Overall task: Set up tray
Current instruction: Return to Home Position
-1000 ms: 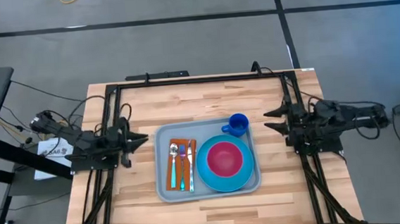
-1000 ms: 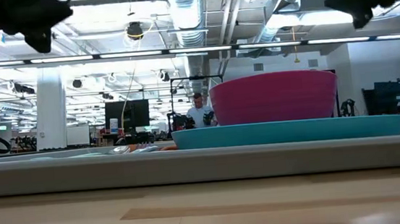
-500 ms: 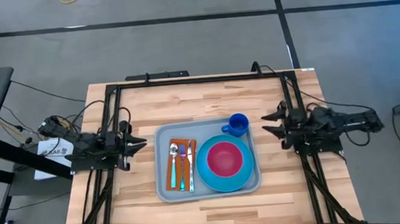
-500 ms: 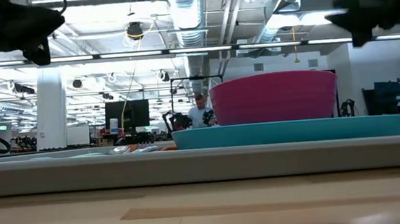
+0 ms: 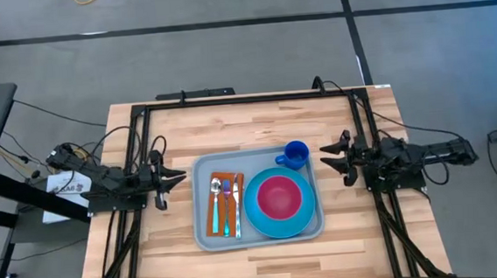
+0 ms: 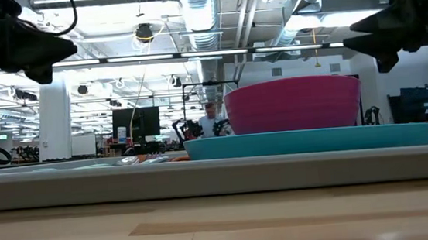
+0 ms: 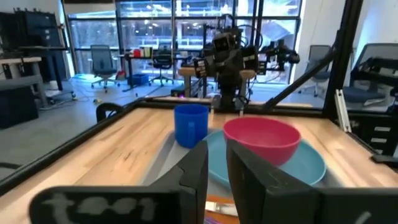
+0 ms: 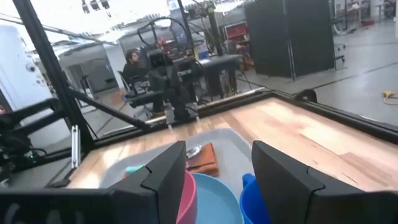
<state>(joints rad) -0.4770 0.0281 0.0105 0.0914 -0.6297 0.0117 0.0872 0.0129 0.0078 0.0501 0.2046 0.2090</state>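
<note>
The pale grey-blue tray [image 5: 204, 234] lies flat at mid-table. On it rest a round blue plate [image 5: 258, 219] with a pink bowl [image 5: 278, 197] on top. It also carries a blue cup [image 5: 295, 155] at its far right corner and an orange-brown napkin [image 5: 227, 180] under cutlery [image 5: 225, 206]. My left gripper [image 5: 181, 176] hovers just off the tray's left edge, its fingers [image 7: 196, 171] a narrow gap apart. My right gripper [image 5: 324, 156] hovers off the tray's right edge near the cup, partly open. Neither touches anything.
A black frame [image 5: 228, 101] runs around the wooden table top, with rails along the left and right sides beside each arm. Bare wood [image 5: 230, 127] lies beyond the tray's far edge, and more wood lies near its front edge. A person [image 6: 212, 116] shows far off in the room behind.
Both grippers have sunk a little lower over the table. My right gripper has also moved toward the tray's right edge and the cup. The tray and everything on it have stayed still.
</note>
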